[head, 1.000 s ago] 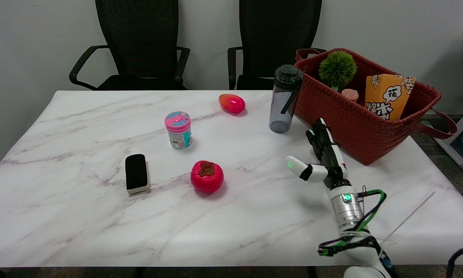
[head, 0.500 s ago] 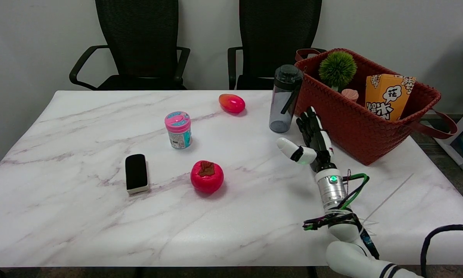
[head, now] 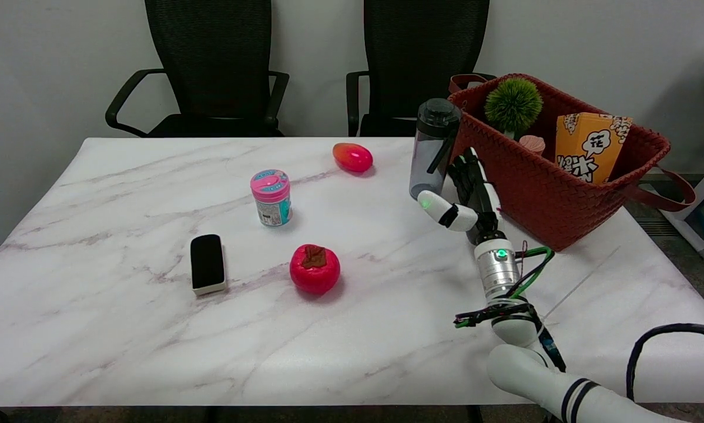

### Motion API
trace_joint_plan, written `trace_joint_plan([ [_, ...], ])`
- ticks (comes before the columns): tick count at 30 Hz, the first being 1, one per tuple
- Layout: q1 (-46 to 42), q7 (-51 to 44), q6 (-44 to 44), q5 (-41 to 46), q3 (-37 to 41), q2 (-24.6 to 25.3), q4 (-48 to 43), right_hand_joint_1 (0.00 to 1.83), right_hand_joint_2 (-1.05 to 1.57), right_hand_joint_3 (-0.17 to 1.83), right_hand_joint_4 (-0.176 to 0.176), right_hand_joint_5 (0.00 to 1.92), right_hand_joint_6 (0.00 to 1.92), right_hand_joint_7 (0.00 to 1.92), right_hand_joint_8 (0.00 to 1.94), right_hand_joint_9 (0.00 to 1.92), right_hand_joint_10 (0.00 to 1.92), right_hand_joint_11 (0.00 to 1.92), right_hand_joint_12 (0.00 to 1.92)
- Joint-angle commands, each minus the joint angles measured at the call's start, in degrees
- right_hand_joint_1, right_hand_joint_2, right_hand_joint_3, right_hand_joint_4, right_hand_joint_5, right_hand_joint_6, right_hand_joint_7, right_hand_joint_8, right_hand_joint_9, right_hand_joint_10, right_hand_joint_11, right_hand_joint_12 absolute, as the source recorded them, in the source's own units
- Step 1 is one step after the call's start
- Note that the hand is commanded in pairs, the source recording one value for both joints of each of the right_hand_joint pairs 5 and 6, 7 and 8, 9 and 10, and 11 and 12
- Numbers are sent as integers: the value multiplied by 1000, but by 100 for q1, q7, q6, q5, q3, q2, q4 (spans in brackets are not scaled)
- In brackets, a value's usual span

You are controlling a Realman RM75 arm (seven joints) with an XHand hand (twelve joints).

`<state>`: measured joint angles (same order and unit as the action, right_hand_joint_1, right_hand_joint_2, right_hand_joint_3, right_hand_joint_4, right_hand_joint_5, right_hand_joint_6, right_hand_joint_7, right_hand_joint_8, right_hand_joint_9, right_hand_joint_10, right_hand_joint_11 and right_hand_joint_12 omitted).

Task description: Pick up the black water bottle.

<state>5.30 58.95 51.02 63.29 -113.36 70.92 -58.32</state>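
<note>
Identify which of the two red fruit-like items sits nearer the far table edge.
The smooth egg-shaped one, near the water bottle. The rounder one with a brown top sits nearer the camera.

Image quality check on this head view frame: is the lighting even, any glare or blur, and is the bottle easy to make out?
Head view: lighting soft and even, short faint shadows under the objects, no harsh glare on the marble table. Focus is sharp throughout; the right hand shows no motion blur. The black water bottle is translucent grey, its cap merging with the dark chair behind it.
</note>
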Motion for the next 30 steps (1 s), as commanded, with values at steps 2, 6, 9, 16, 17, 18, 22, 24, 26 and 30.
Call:
trace_joint_plan([
  [2, 431, -3, -237, 224, 26, -25, 339, 1037, -145, 947, 0, 0, 0, 151, 151, 209, 209, 45, 45],
  [6, 442, -3, -372, 245, 82, -38, 433, 1032, -159, 960, 0, 0, 0, 163, 163, 213, 213, 26, 26],
  [9, 450, -3, -455, 260, 113, -62, 505, 1030, -163, 959, 0, 0, 0, 172, 172, 218, 218, 11, 11],
  [16, 405, -11, -481, 439, 157, -126, 618, 1023, -158, 937, 0, 0, 0, 139, 139, 216, 216, 0, 0],
  [17, 403, -11, -469, 445, 157, -133, 618, 1023, -155, 927, 0, 0, 0, 130, 130, 214, 214, 0, 0],
  [18, 398, -11, -458, 450, 157, -146, 618, 1023, -154, 924, 0, 0, 0, 126, 126, 214, 214, 0, 0],
  [22, 395, -11, -491, 453, 181, -165, 623, 1021, -146, 902, 0, 0, 0, 105, 105, 211, 211, 0, 0],
  [24, 400, -11, -528, 453, 213, -169, 639, 1020, -140, 886, 0, 0, 0, 99, 99, 209, 209, 0, 0],
  [26, 447, -11, -560, 453, 221, -174, 673, 1019, -135, 870, 0, 0, 0, 98, 98, 208, 208, 0, 0],
  [30, 553, -11, -693, 453, 229, -221, 681, 1017, -127, 844, 0, 0, 0, 96, 96, 207, 207, 0, 0],
])
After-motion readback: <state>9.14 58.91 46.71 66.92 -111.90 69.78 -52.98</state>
